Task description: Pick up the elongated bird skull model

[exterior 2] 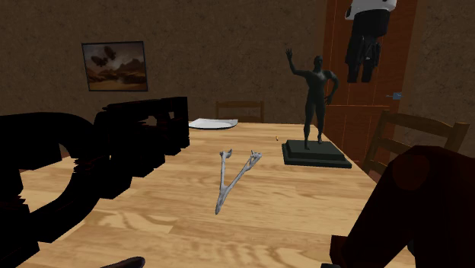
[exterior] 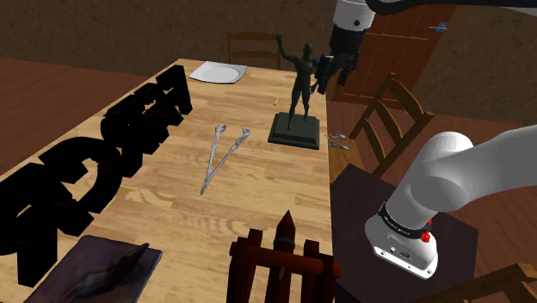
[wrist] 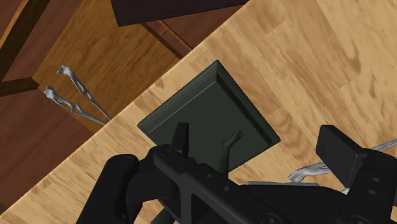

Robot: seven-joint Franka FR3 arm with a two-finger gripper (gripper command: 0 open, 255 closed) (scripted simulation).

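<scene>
1. The end effector (exterior: 332, 74) hangs released above the worktop (exterior: 172, 202), its fingers (wrist: 343, 156) apart and clasping nothing, up beside the head of a dark figure statue (exterior: 300, 86).
2. The bird skull (exterior: 222, 155), pale with two thin prongs meeting at a point, lies flat mid-worktop, apart from the statue's base.
3. A white plate (exterior: 218, 73) sits at the far end.
4. A similar pale piece (wrist: 76, 97) lies off the worktop's edge, near a chair (exterior: 391, 116).

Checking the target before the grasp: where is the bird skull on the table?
In the shoulder view the grey bird skull lies flat mid-table, left of the dark statue's base and right of the big black letters.
</scene>
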